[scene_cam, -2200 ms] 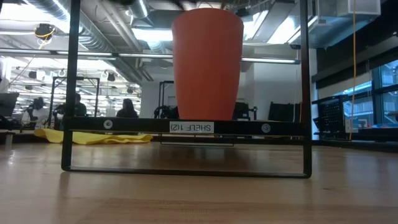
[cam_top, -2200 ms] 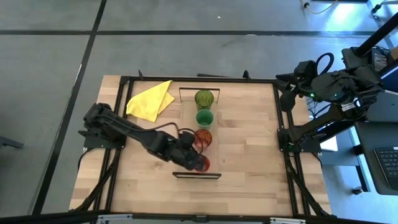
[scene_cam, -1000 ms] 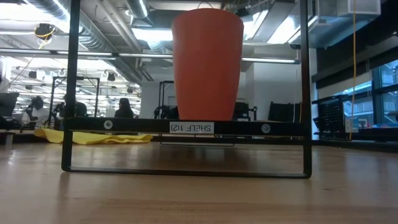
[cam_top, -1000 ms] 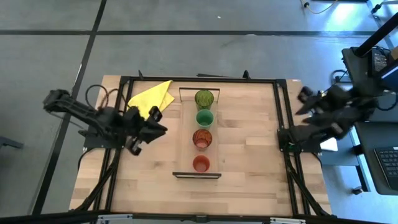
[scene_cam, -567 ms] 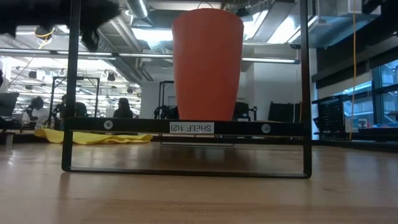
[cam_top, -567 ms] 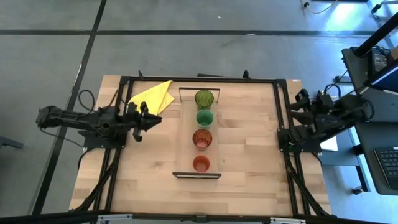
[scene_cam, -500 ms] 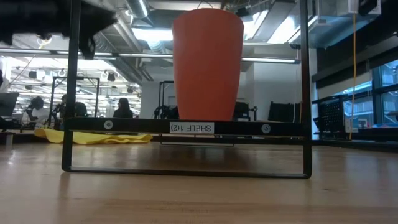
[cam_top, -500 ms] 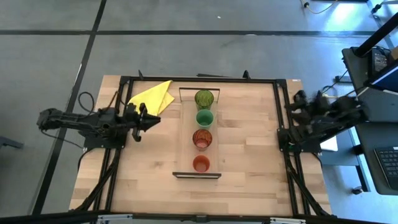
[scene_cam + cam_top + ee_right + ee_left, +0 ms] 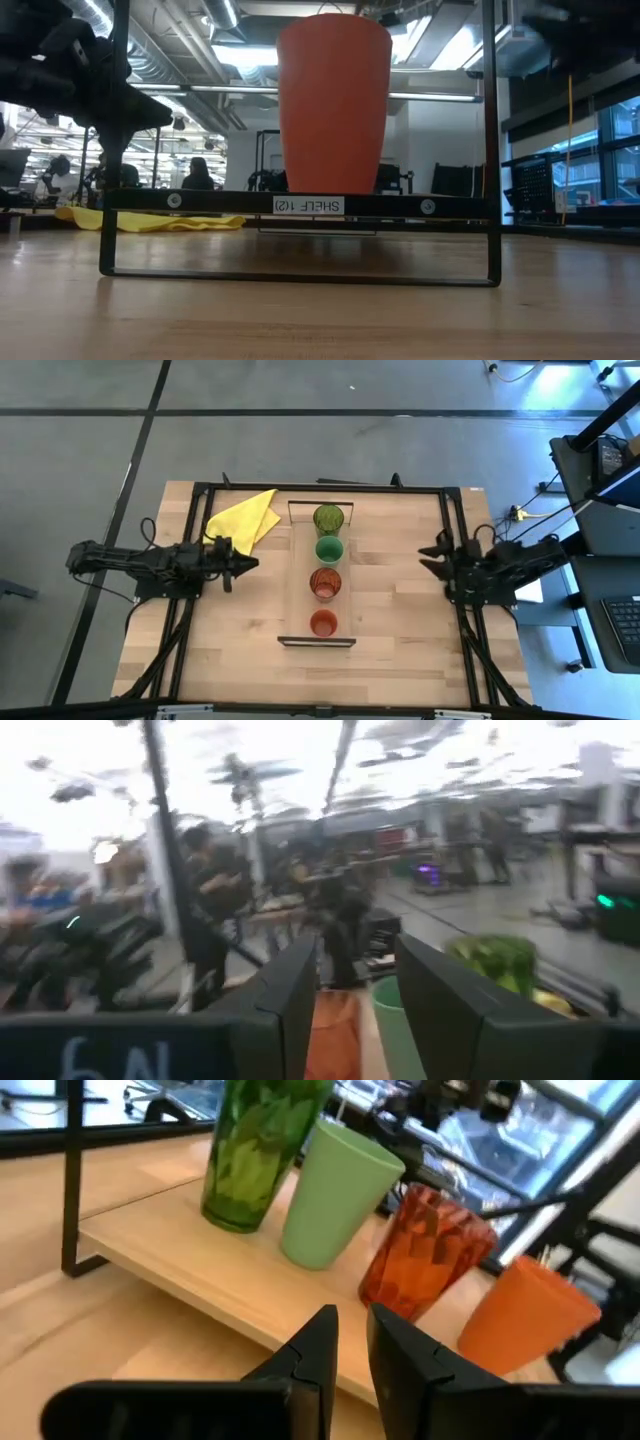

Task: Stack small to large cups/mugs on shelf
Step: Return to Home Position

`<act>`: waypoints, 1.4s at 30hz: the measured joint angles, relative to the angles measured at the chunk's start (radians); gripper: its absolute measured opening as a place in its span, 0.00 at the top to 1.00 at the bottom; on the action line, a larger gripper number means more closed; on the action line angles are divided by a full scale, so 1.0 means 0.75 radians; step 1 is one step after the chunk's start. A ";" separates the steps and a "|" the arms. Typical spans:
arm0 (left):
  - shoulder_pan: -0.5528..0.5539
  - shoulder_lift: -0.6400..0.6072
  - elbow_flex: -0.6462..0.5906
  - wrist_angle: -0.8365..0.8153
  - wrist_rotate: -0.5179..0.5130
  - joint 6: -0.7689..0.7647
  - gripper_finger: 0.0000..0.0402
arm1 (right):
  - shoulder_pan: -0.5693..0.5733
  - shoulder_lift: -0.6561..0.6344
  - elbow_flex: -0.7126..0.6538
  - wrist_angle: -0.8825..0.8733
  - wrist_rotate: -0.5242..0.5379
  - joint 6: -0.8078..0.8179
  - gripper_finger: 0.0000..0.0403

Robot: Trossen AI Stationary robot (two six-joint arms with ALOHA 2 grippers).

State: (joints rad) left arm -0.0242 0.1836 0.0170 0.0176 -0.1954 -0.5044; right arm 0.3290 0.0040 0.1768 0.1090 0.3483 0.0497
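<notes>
So from the high view, the shelf runs down the middle of the table and all four cups stand on it in one line, none touching: the olive-green cup at the end beside the yellow cloth, then the bright green cup, then the red-brown ribbed cup, and the orange-red cup at the other end. The left gripper sits over the left part of the table, pointing toward the shelf but well apart from it. Its claw is pinched together and empty. The right gripper is over near the right edge of the table, also facing the shelf, with its claw spread apart and nothing in it. In the low view the orange-red cup fills the middle, standing upright on the shelf's dark end bracket, which has a small white label on it. The cloth lies flat on the table off to the left, the left arm hangs dark in the upper left corner, and a couple of people are way back in the room. The left wrist view looks past its own fingers, which are almost touching with just a sliver between them, at the four cups lined up along the plank, olive-green down to orange-red. The right wrist view shows its two fingers with a clear gap between them, and bits of green and orange cups show beyond.
</notes>
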 joint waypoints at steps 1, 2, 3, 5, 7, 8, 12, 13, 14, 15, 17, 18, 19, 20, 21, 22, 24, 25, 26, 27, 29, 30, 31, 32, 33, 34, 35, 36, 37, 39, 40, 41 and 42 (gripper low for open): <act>0.000 0.000 0.000 -0.002 0.004 0.024 0.87 | 0.001 -0.001 -0.038 0.039 0.052 0.036 0.65; -0.001 -0.001 0.000 -0.002 0.004 0.048 0.87 | 0.000 -0.002 -0.073 0.057 0.110 0.081 0.65; 0.000 -0.002 0.000 -0.002 0.004 0.063 0.87 | -0.001 -0.001 -0.115 0.057 0.143 0.152 0.65; -0.001 0.000 0.000 -0.002 0.005 0.067 0.87 | 0.000 -0.001 -0.195 0.079 0.155 0.275 0.65; -0.001 -0.002 0.000 -0.001 0.004 0.057 0.87 | -0.001 0.001 -0.226 0.112 0.084 0.340 0.65; -0.001 -0.002 0.000 -0.001 0.004 0.058 0.87 | -0.001 0.001 -0.220 0.098 0.052 0.342 0.65; -0.001 -0.001 0.000 -0.001 0.004 0.058 0.87 | -0.010 -0.001 -0.226 0.042 0.030 0.221 0.65; -0.001 -0.001 0.000 -0.001 0.004 0.058 0.87 | -0.012 -0.001 -0.224 -0.002 0.042 0.157 0.65; -0.001 -0.001 0.000 -0.001 0.004 0.058 0.87 | -0.013 0.000 -0.224 -0.051 0.056 0.081 0.65; -0.001 -0.001 0.000 -0.001 0.004 0.058 0.87 | -0.015 0.008 -0.224 -0.047 0.056 0.016 0.65; -0.001 -0.001 0.000 -0.001 0.004 0.058 0.87 | -0.015 0.010 -0.224 -0.046 0.058 -0.081 0.65; -0.001 -0.001 0.000 -0.001 0.004 0.058 0.87 | -0.015 0.010 -0.224 -0.040 0.057 -0.110 0.65; -0.001 -0.001 0.000 -0.001 0.004 0.058 0.87 | -0.015 0.010 -0.223 -0.043 0.057 -0.117 0.65; -0.001 -0.001 0.000 -0.001 0.004 0.058 0.87 | -0.015 0.011 -0.223 -0.049 0.057 -0.118 0.65; -0.001 -0.001 0.000 -0.001 0.004 0.058 0.87 | -0.015 0.011 -0.223 -0.049 0.058 -0.107 0.65; -0.001 -0.001 0.000 -0.001 0.004 0.058 0.87 | -0.015 0.011 -0.223 -0.048 0.058 -0.094 0.65; -0.001 -0.001 0.000 -0.001 0.004 0.058 0.87 | -0.015 0.011 -0.223 -0.049 0.058 -0.062 0.65; -0.001 -0.001 0.000 -0.001 0.004 0.058 0.87 | -0.015 0.011 -0.223 -0.049 0.058 -0.042 0.65; -0.001 -0.001 0.000 -0.001 0.004 0.058 0.87 | -0.015 0.011 -0.223 -0.048 0.058 -0.037 0.65; -0.001 -0.001 0.000 -0.001 0.004 0.058 0.87 | -0.015 0.011 -0.223 -0.048 0.058 -0.039 0.65; -0.001 -0.001 0.000 -0.001 0.004 0.058 0.87 | -0.015 0.011 -0.223 -0.048 0.058 -0.040 0.65; -0.001 -0.001 0.000 -0.001 0.004 0.058 0.87 | -0.015 0.011 -0.223 -0.048 0.058 -0.038 0.65; -0.001 -0.001 0.000 -0.001 0.004 0.058 0.87 | -0.015 0.011 -0.223 -0.048 0.058 -0.039 0.65; -0.001 -0.001 0.000 -0.001 0.004 0.058 0.87 | -0.015 0.011 -0.223 -0.048 0.058 -0.039 0.65; -0.001 -0.001 0.000 -0.001 0.004 0.058 0.87 | -0.015 0.011 -0.223 -0.048 0.058 -0.040 0.65; -0.001 -0.001 0.000 -0.001 0.004 0.058 0.87 | -0.015 0.011 -0.223 -0.048 0.058 -0.041 0.65; -0.001 -0.001 0.000 -0.001 0.004 0.058 0.87 | -0.015 0.011 -0.223 -0.048 0.058 -0.040 0.65; -0.001 -0.001 0.000 -0.001 0.004 0.058 0.87 | -0.015 0.011 -0.223 -0.048 0.058 -0.038 0.65; -0.001 -0.001 0.000 -0.001 0.004 0.058 0.87 | -0.015 0.011 -0.223 -0.048 0.058 -0.039 0.65; -0.001 -0.001 0.000 -0.001 0.004 0.058 0.87 | -0.015 0.011 -0.223 -0.048 0.058 -0.041 0.65; -0.001 -0.001 0.000 -0.001 0.004 0.058 0.87 | -0.015 0.011 -0.223 -0.048 0.058 -0.041 0.65; -0.001 -0.001 0.000 -0.001 0.004 0.058 0.87 | -0.015 0.011 -0.223 -0.048 0.058 -0.039 0.65; -0.001 -0.001 0.000 -0.001 0.003 0.058 0.87 | -0.015 0.011 -0.223 -0.048 0.058 -0.039 0.65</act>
State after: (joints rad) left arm -0.0250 0.1829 0.0170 0.0166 -0.1928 -0.4610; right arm 0.3180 0.0120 0.0093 0.0727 0.3916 0.0208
